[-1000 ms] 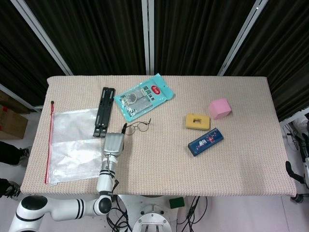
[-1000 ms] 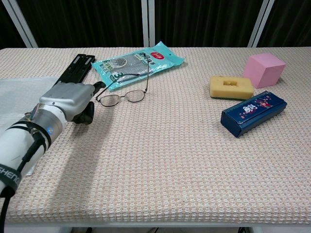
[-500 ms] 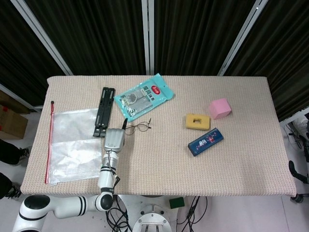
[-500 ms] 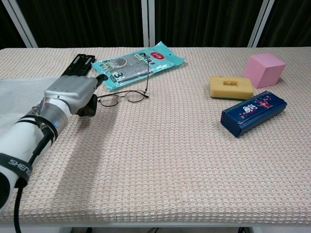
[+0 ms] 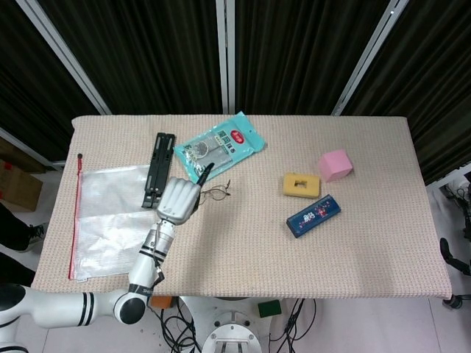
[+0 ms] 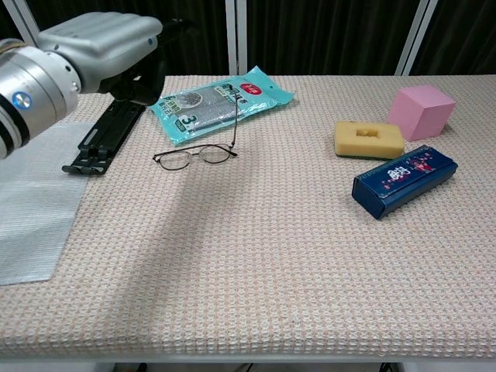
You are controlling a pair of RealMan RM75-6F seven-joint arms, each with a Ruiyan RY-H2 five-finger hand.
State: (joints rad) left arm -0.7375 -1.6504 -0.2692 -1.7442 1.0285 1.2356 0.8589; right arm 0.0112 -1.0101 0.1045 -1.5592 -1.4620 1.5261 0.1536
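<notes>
Head view: my left hand (image 5: 178,200) has lifted off the table since half a second ago and now hangs above the near-left part, fingers curled on nothing. The glasses (image 5: 215,193) lie released on the cloth just right of it.

Chest view: the left hand (image 6: 93,46) sits high, apart from the glasses (image 6: 195,155), near the teal packet (image 6: 221,102). A "3" and Chinese print show on the packet. Right hand not in view.
</notes>
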